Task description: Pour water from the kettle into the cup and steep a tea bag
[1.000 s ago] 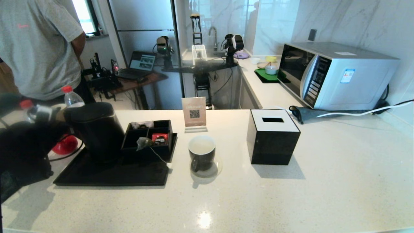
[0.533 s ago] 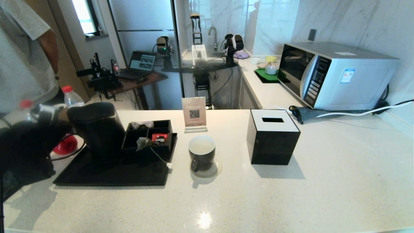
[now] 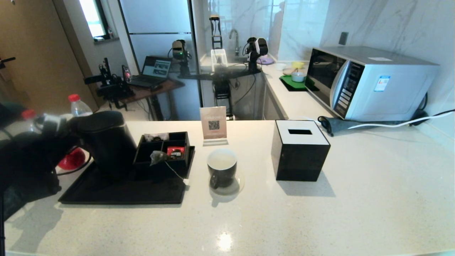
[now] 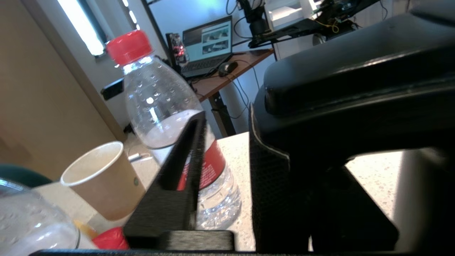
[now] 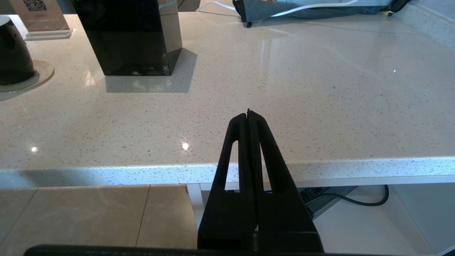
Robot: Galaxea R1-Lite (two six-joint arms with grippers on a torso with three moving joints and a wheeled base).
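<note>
The matte black kettle (image 3: 106, 142) stands on the left end of a black tray (image 3: 117, 193). My left gripper (image 3: 75, 139) is at its looped handle (image 4: 270, 177). The jaws are open astride the handle: one finger (image 4: 185, 160) stands apart from it with a gap showing, and the other is hidden behind it. The dark cup (image 3: 221, 167) with its pale inside sits on a clear saucer right of the tray. The tea bag (image 3: 157, 157) leans on the organiser's front, its string running down to a white tag (image 3: 185, 181). My right gripper (image 5: 248, 112) is shut and empty, low at the counter's front edge.
A black compartment organiser (image 3: 165, 144) holding a red packet (image 3: 175, 152) is on the tray. Red-capped bottles (image 4: 167, 117) and a paper cup (image 4: 103, 177) crowd behind the kettle. A black tissue box (image 3: 300, 153), a QR sign (image 3: 213, 124) and a microwave (image 3: 369, 81) stand further right.
The person in the grey shirt has left the view on the left. The kettle's top has shifted slightly toward my left arm. The right arm has not moved.
</note>
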